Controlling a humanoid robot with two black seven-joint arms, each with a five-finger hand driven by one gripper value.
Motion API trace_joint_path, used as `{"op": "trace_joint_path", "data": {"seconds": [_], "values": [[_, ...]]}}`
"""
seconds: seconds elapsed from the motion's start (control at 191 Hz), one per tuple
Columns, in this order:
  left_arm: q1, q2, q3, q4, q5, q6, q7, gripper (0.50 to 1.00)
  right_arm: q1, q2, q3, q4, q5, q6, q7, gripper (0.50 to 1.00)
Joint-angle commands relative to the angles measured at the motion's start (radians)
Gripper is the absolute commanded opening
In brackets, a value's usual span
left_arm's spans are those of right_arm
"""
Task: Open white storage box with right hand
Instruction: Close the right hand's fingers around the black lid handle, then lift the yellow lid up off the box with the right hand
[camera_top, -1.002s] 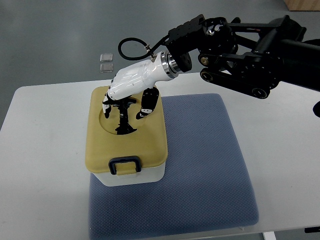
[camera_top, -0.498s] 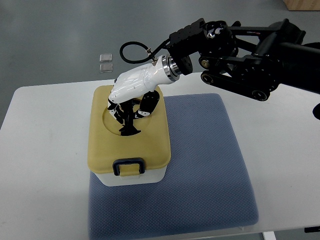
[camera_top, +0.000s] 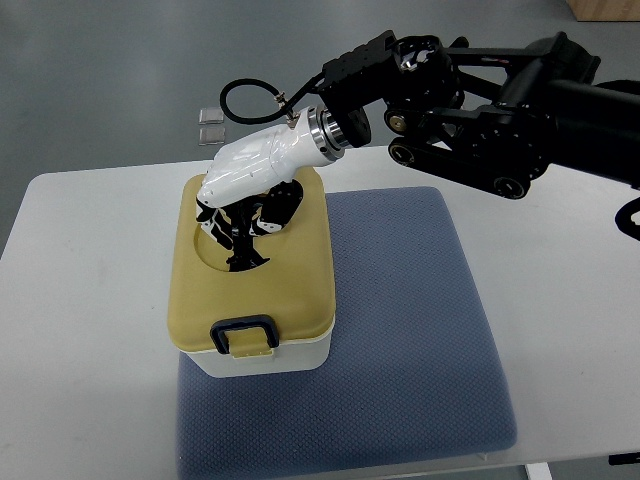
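The white storage box (camera_top: 292, 358) stands on the left part of a blue mat, topped by a tan lid (camera_top: 295, 285). A black clasp (camera_top: 243, 334) sits at the lid's front edge. My right hand (camera_top: 240, 214), white with black fingers, reaches down into the round recess in the lid's far half. Its fingers are curled around the black handle (camera_top: 243, 260) inside that recess. The lid looks seated on the box; whether any gap has opened I cannot tell. The right arm (camera_top: 480, 110) comes in from the upper right.
A blue mat (camera_top: 410, 330) covers the middle of the white table (camera_top: 80, 300). A black cable loop (camera_top: 240, 100) hangs off the wrist. Two small clear packets (camera_top: 210, 125) lie on the grey floor beyond the table's far edge.
The right hand has slid left and lower into the lid's recess and curled its fingers tighter on the handle. The box and lid have shifted slightly on the mat.
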Motion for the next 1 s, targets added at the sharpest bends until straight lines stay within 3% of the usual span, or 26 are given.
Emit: {"op": "trace_joint_path", "data": {"seconds": [0.0,0.545,0.997], "values": [[0.000,0.000,0.000,0.000,0.000,0.000,0.000,1.000,0.025,-0.006,0.003,0.002,0.003,0.001,0.011,0.500],[0.000,0.000,0.000,0.000,0.000,0.000,0.000,1.000,0.077,-0.029,0.116,-0.041,0.030,0.031,0.011,0.500],[0.000,0.000,0.000,0.000,0.000,0.000,0.000,1.000,0.033,-0.309,0.207,-0.084,0.127,0.013,0.011,0.500]]}}
